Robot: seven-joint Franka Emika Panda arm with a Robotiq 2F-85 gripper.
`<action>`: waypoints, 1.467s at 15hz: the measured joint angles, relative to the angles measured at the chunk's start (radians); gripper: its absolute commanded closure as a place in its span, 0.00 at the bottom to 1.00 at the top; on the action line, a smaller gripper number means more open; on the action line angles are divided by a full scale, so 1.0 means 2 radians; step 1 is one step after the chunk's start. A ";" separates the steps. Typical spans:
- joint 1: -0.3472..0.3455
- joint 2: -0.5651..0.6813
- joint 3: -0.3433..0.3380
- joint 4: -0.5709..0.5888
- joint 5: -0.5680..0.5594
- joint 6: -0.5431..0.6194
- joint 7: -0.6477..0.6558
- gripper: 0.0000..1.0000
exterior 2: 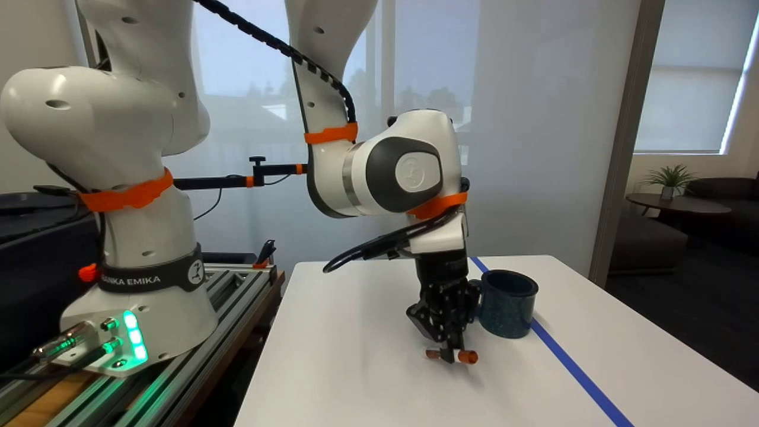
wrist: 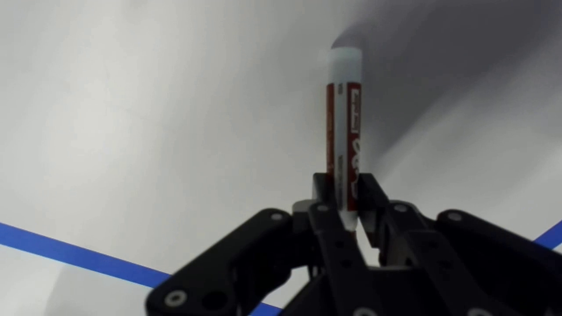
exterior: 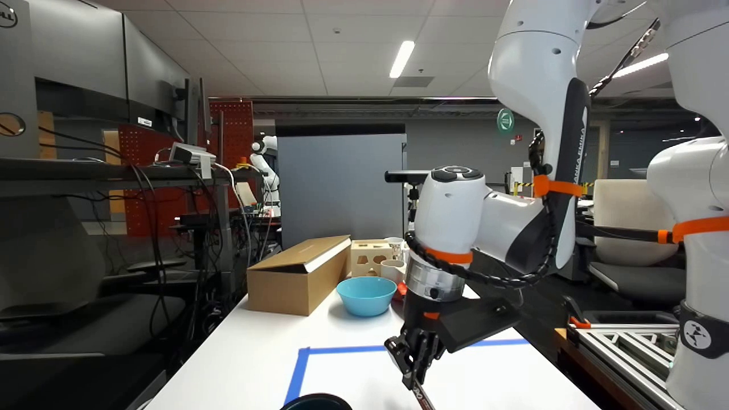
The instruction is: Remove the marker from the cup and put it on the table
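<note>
My claw [wrist: 343, 191] pinches the marker [wrist: 344, 127] crosswise, I'd guess to lay it flat on the table [exterior 2: 338, 338] below, cup [exterior 2: 508, 307] nearby.

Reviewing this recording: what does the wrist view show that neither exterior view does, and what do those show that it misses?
Wrist view only: the plain white end of the slender red-and-white marker.

Exterior views only: the white robot arm and the round dark blue cup, the marker outside it; an exterior view adds the light blue round bowl and brown cardboard box.

Shared: the black pincer, shut on the marker, and the white tabletop with strips of blue tape. Whether the marker touches the tabletop, I cannot tell.
</note>
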 measured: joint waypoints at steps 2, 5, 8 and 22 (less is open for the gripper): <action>0.001 0.009 -0.005 0.010 -0.008 0.000 0.000 0.56; 0.004 0.021 -0.015 0.023 -0.026 0.000 0.002 0.41; 0.009 0.032 -0.025 0.034 -0.045 0.000 0.006 0.19; 0.085 -0.066 -0.025 0.005 -0.064 -0.055 0.066 0.00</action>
